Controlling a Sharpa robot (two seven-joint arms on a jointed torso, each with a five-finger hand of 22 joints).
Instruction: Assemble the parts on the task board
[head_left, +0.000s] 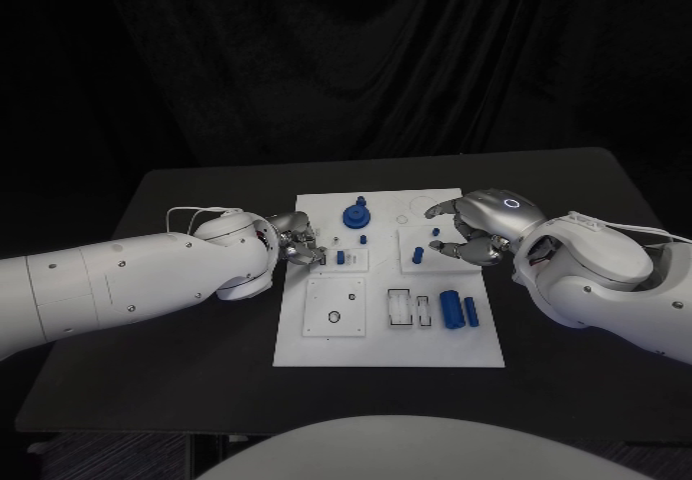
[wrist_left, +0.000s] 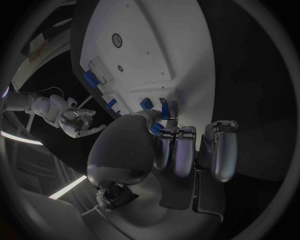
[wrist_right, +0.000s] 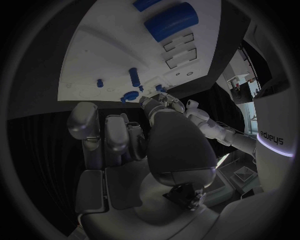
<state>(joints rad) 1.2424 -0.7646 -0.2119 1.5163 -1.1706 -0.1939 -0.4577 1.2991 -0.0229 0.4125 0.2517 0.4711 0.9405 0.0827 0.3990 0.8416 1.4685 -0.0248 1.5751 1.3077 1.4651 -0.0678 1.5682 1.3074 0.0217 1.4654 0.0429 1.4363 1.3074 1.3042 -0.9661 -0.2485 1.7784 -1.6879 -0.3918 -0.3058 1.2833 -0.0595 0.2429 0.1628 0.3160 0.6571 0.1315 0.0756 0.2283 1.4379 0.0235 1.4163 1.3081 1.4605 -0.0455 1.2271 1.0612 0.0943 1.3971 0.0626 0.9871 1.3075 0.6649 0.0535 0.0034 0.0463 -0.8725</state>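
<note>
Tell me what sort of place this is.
Most likely a robotics lab or test cell: a black table backed by dark curtains, a white task board holding small blue parts, and my own two white arms reaching over it.

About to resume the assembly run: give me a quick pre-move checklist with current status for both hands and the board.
1. Task board lies flat in the middle of the table: ok.
2. Left hand is over the board's left edge, beside a small blue peg: ok.
3. Whether the left hand holds a part: cannot tell, its fingers are curled close to blue pieces in the left wrist view.
4. Right hand is over the board's upper right, near the blue peg: ok.
5. Right hand's hold on anything: none.
6. Two blue cylinders lie loose at the board's lower right, away from both hands: ok.
</note>
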